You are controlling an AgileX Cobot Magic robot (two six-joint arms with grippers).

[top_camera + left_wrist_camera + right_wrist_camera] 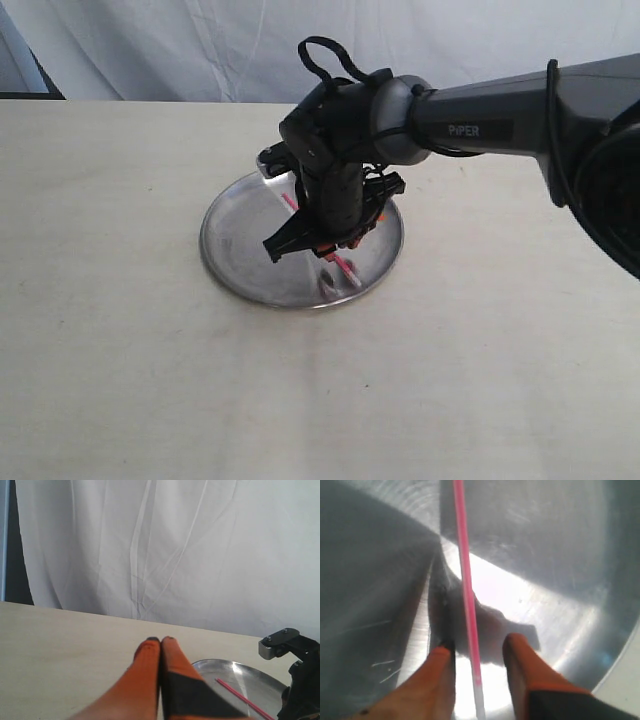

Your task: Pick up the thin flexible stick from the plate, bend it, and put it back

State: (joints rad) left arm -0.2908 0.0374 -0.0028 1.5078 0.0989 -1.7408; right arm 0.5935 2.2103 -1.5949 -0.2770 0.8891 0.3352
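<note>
The silver plate [235,240] lies on the table with the thin pink stick [465,575] flat across it; its white tip [480,702] sits between my right fingers. My right gripper [477,650] is down over the plate, open, one orange finger on each side of the stick, not closed on it. In the exterior view that gripper [345,262] hides most of the stick [290,203]. My left gripper [160,641] is shut with nothing in it, held beside the plate [245,677], where the stick [240,698] also shows.
The plate rests on a pale beige table [120,330]. A white curtain [180,45] hangs behind the far edge. The right arm [500,120] reaches in from the right above the plate.
</note>
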